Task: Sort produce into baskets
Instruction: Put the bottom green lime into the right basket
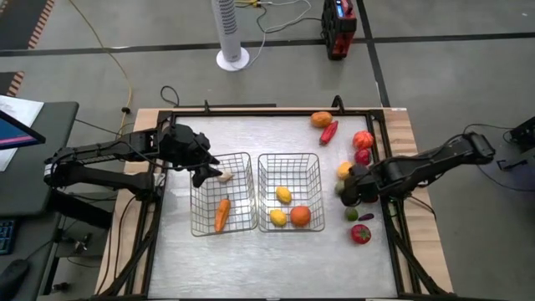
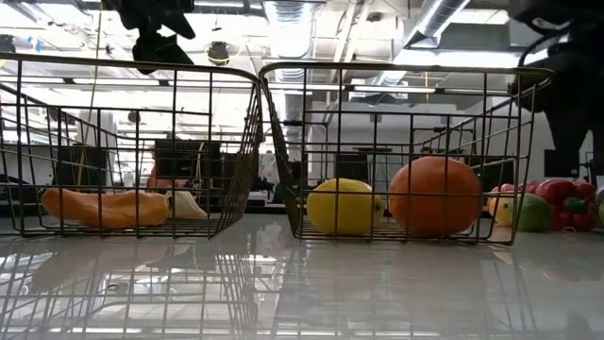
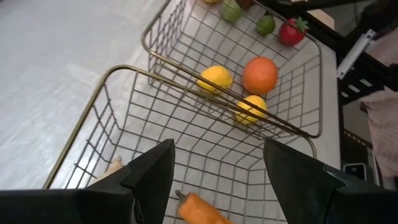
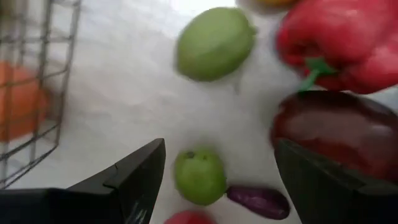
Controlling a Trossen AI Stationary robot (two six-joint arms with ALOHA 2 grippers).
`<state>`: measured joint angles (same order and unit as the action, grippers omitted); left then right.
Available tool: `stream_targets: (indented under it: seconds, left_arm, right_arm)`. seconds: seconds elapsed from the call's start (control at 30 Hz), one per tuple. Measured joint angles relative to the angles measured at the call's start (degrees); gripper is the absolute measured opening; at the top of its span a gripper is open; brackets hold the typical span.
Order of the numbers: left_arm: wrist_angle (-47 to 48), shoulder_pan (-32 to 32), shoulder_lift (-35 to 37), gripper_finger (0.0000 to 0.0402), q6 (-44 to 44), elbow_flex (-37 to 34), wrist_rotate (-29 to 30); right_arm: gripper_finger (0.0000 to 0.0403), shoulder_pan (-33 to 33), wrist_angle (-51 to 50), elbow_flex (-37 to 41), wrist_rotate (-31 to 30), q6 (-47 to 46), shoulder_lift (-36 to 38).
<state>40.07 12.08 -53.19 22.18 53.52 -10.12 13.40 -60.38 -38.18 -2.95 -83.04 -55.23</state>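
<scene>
Two wire baskets stand side by side mid-table. The left basket (image 1: 236,219) holds an orange carrot (image 1: 221,213) and a whitish bulb (image 1: 225,176), both lying on its floor. The right basket (image 1: 311,171) holds two yellow fruits (image 1: 284,195) and an orange (image 1: 300,216). My left gripper (image 1: 205,172) is open and empty over the left basket's far left corner; the carrot (image 3: 199,211) lies below it. My right gripper (image 1: 351,195) is open and empty, low over loose produce to the right of the right basket. A small green fruit (image 4: 199,177) lies between its fingers, untouched.
Loose produce lies along the table's right side: an orange piece (image 1: 321,119), a red pepper (image 1: 328,132), an apple (image 1: 362,140), a yellow piece (image 1: 344,170), a red fruit (image 1: 360,233). The right wrist view shows a green lime (image 4: 214,43), a dark red piece (image 4: 336,134) and a small purple eggplant (image 4: 258,200).
</scene>
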Motion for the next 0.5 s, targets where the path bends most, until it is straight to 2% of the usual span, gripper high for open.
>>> stream_targets:
  seconds: [0.23, 0.37, 0.5]
  left_arm:
    - [-0.6, 0.0, 0.0, 0.0234, 1.9, 0.0, 1.4]
    - [-0.6, 0.0, 0.0, 0.0234, 3.2, 0.0, 0.8]
    - [-0.5, 0.0, 0.0, 0.0234, 4.1, 0.0, -0.4]
  right_arm:
    - [0.0328, -4.9, 3.4, 0.8, -1.3, 5.3, -2.3]
    - [0.0328, -6.1, 8.3, 0.8, 5.1, 9.8, -5.0]
    - [0.0328, -1.9, 10.2, 0.8, 7.9, 8.5, -7.4]
